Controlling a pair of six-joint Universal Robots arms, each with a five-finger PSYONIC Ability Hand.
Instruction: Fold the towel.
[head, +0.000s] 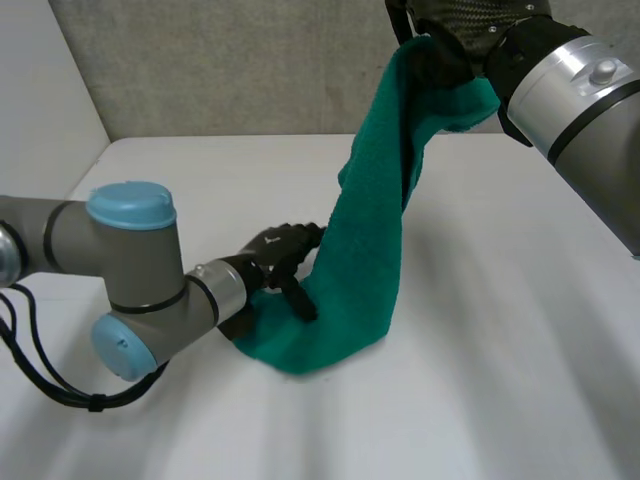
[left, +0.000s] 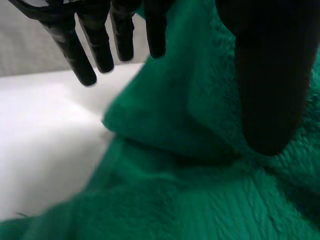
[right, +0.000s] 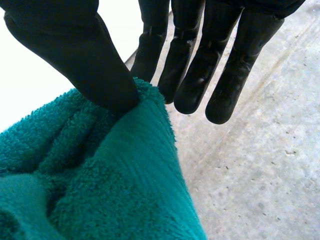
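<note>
**Towel hangs from one hand, low end on the table**

Towel (head: 360, 270) — green and fluffy — stands up in a tall strip. Its low end lies bunched on the white table (head: 500, 350), and its top end is high in the air.

The right hand (head: 450, 55) has the top. Its thumb pinches the towel's edge against one finger, and the other fingers stick out straight. The left hand (head: 275, 255) is down at the low end. Its fingers are straight and spread and hold nothing, and its thumb lies on the cloth.

I think the fold is only just starting. To do it well, the left hand should press the low end flat so it does not slide. The right hand should then bring the top over and lay it down slowly, edge on edge. The pinch is small and right at the edge, so the towel could slip out.

The table is bare in front of the towel and on the robot's right — lots of room to lay it out. The grey wall (head: 250, 70) at the back is near the raised hand.
</note>
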